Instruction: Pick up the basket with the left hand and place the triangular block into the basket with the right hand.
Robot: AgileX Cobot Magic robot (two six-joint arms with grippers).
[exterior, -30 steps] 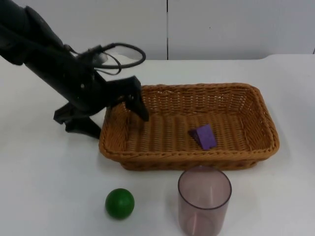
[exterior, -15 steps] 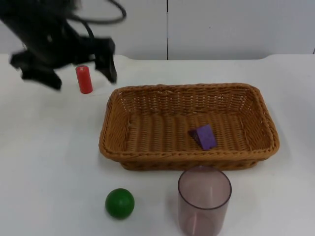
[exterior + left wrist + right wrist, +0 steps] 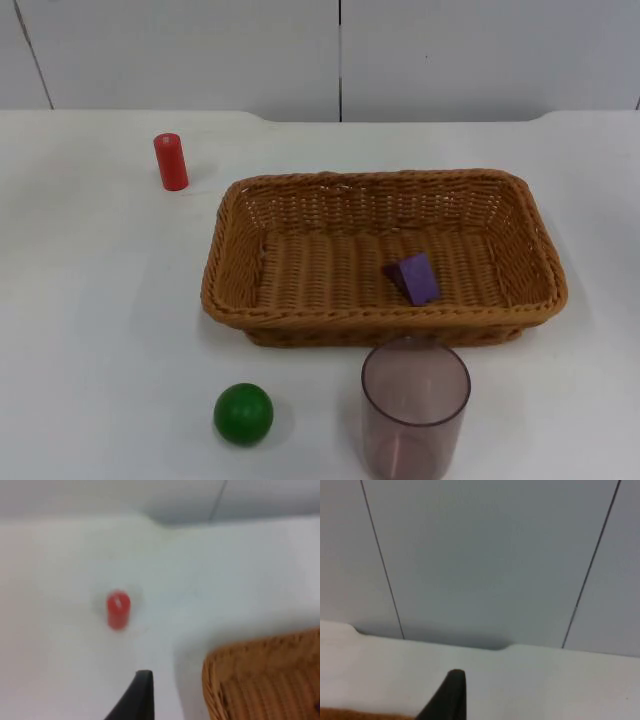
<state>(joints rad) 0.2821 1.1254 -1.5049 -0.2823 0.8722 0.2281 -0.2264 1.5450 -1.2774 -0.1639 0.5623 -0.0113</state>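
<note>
- I see the basket (image 3: 383, 258) in tan-brown wicker, woven in tight ribbed rows with a braided rim.
- The block (image 3: 415, 278) inside it is purple, its top face lighter than its side.
- The cylinder (image 3: 171, 161) is plain red; my left wrist view shows it red too (image 3: 118, 609).
- The ball (image 3: 243, 413) is solid green.
- The cup (image 3: 414, 409) is see-through with a smoky mauve tint.
- The worktop (image 3: 90, 320) is white.
- The wall (image 3: 485, 560) is pale grey with thin dark seams.

One basket (image 3: 240, 290), one purple block (image 3: 417, 278), one red cylinder (image 3: 171, 161), one green ball (image 3: 243, 413), one cup (image 3: 415, 410)
</note>
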